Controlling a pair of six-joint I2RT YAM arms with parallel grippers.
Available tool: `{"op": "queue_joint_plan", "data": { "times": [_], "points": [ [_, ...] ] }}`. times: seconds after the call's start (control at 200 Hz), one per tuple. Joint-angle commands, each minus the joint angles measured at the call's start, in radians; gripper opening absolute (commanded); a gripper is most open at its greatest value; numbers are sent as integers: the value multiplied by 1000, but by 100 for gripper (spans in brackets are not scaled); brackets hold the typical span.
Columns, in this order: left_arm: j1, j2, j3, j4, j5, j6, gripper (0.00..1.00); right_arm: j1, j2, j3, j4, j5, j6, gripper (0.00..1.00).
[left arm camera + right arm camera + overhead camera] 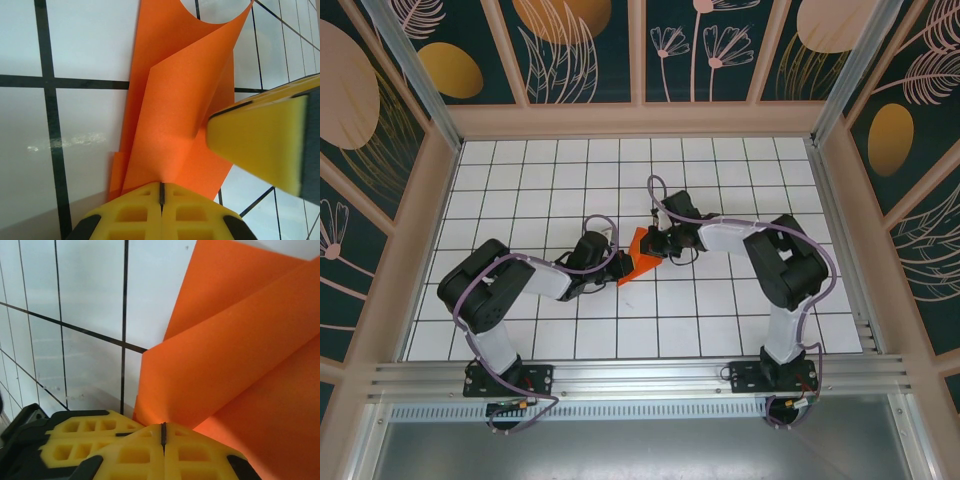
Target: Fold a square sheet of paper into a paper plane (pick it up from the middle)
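While left gripper [161, 186] and right gripper [163, 426] both pinch the square sheet of paper [638, 255] at 8 and 2 o'clock, I'd hold tension even for a straight crease.

A robot test cell in a lab: the left arm [488, 292] and right arm [786, 266] are bolted to an aluminium rail [640, 378] at 6 o'clock. Leaf-printed wall panels [582, 48] enclose the white gridded tabletop [520, 180] from 9 to 3 o'clock.
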Motion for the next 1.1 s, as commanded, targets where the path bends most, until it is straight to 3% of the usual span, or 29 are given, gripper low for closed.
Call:
{"op": "queue_joint_plan", "data": {
  "times": [0.0, 0.64, 1.016, 1.096],
  "points": [
    [-1, 33, -31, -205, -25, 16, 0, 9, 22, -2, 31, -31, -32, 5],
    [-1, 24, -31, -218, -28, 23, 0, 4, 81, 16, 2, 16, -55, 5],
    [0, 27, -46, -246, -27, 39, 0, -48, 92, 30, 18, 37, -87, 4],
    [-1, 27, -48, -243, -25, 39, 0, -105, 98, 35, 37, 39, -86, 5]
  ]
}}
